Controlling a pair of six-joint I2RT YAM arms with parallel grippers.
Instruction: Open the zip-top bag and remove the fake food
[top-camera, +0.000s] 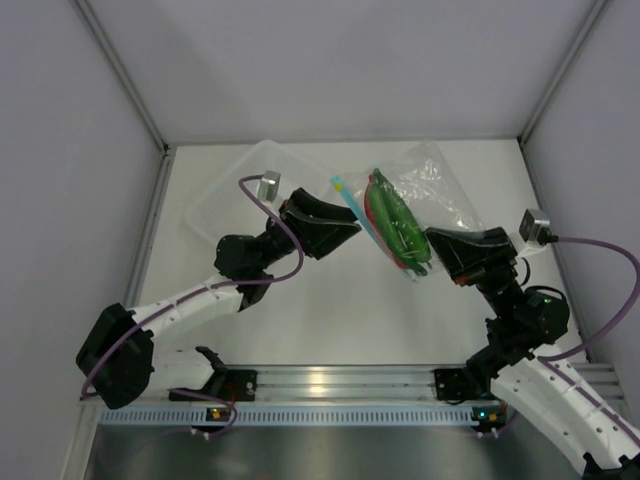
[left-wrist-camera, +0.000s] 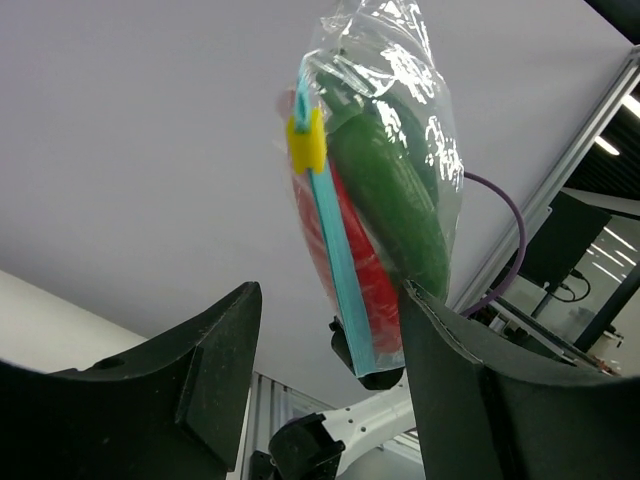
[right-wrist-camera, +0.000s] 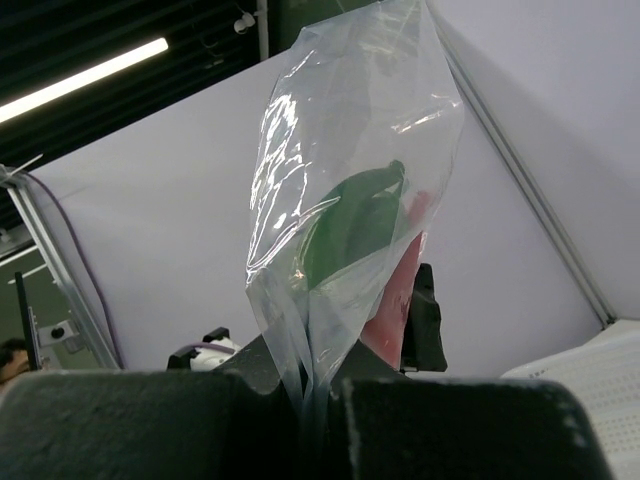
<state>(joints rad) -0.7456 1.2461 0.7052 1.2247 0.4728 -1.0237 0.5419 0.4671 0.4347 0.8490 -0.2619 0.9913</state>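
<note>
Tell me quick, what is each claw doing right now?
Left gripper: open, by the bag's zip edge.
Right gripper: closed, holding the bag.

The left arm (top-camera: 190, 305) stretches from its base at 7 o'clock toward 2 o'clock, and the left gripper (top-camera: 345, 228) is tilted upward with its jaws apart. The right arm (top-camera: 540, 370) rises from 5 o'clock toward 10 o'clock, with the right gripper (top-camera: 432, 243) pinched tight on the zip-top bag (top-camera: 440, 195)
</note>
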